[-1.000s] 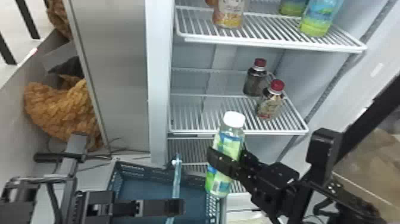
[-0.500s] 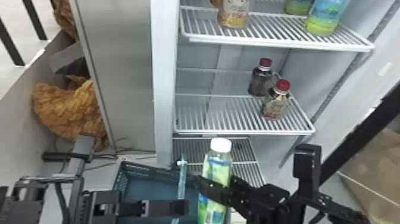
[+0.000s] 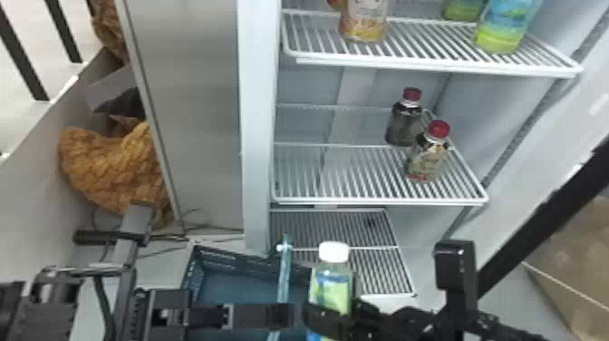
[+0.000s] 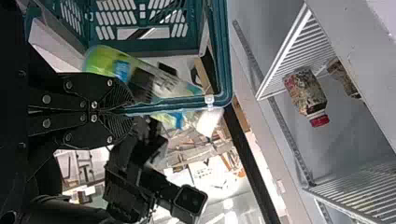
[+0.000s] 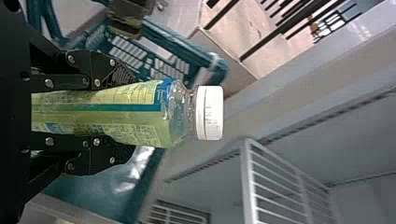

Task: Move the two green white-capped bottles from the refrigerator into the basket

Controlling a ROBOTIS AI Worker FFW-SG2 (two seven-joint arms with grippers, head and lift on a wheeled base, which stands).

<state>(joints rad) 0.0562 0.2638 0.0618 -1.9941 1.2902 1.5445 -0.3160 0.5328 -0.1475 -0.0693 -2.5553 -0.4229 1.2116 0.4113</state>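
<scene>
Head view: right tool grips a bottle near the basket's edge, apart from shelves; left tool clenched.

1 head camera looks forward and down, 2 wrist cameras look closely past the fingers, sharing the basket.

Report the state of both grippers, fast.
Left gripper: closed, holding the basket's handle.
Right gripper: jaws closed on a green white-capped bottle.
</scene>
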